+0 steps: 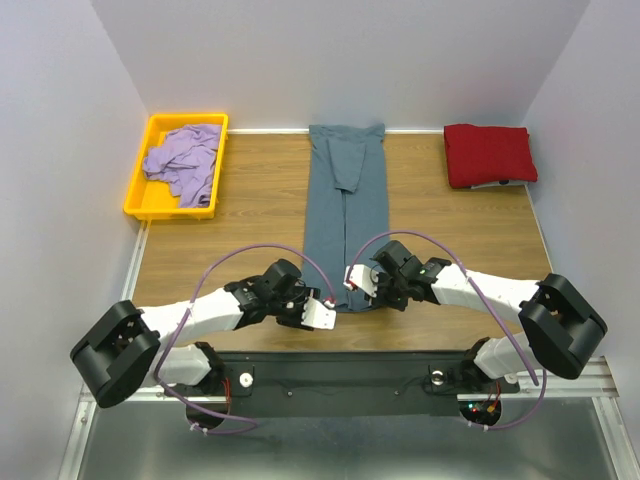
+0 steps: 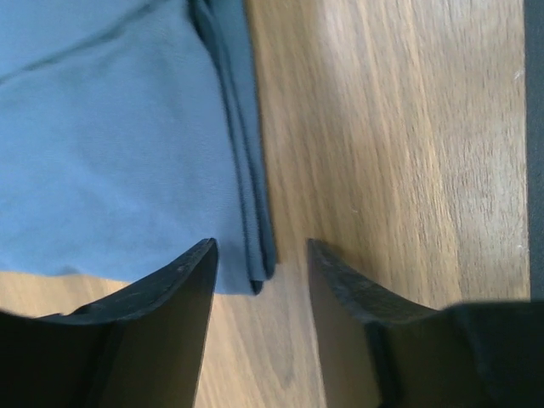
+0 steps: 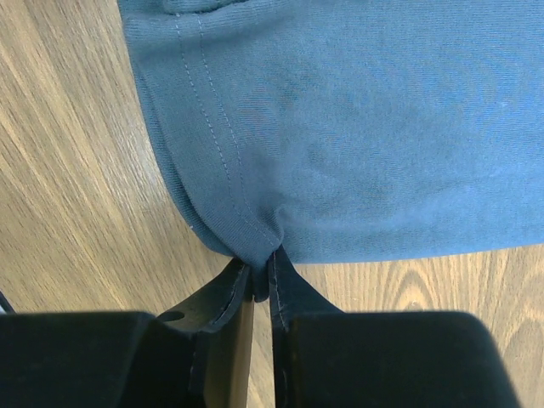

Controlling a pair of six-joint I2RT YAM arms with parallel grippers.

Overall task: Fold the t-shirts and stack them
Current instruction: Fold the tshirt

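Note:
The slate blue-grey t-shirt (image 1: 345, 205) lies folded into a long narrow strip down the middle of the table. My right gripper (image 1: 358, 281) is shut on its near right corner; in the right wrist view the hem (image 3: 357, 127) is pinched between the jaws of the gripper (image 3: 260, 274). My left gripper (image 1: 322, 311) is open at the near left corner. In the left wrist view the shirt's folded edge (image 2: 110, 153) ends between the spread jaws of the gripper (image 2: 262, 255). The dark red t-shirt (image 1: 488, 155) lies folded at the back right. The lavender t-shirt (image 1: 185, 160) is crumpled in the tray.
The yellow plastic tray (image 1: 135, 195) stands at the back left corner of the wooden table (image 1: 240, 215). White walls close in the back and both sides. The arms' black base rail (image 1: 340, 375) runs along the near edge.

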